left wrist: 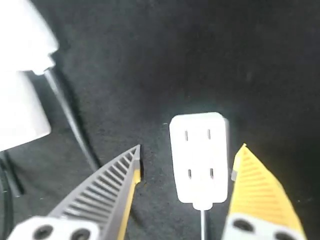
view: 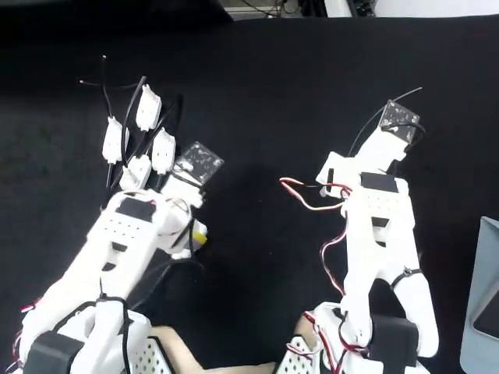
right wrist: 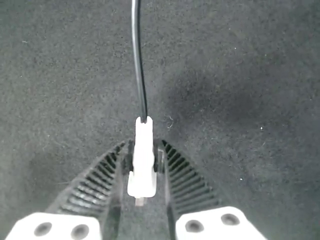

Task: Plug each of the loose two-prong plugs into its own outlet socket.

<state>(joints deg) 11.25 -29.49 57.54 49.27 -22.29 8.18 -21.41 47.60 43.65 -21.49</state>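
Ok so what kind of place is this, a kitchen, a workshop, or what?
Probably a robotics test bench: two white robot arms sit side by side at a black-cloth table, white outlet sockets lie on it, and the right end effector grips a two-prong plug.

No legible writing anywhere
Neither the white outlet socket (left wrist: pixel 199 157) nor the white plug (right wrist: pixel 142 160) carried a letter, number, label or sign that could be read
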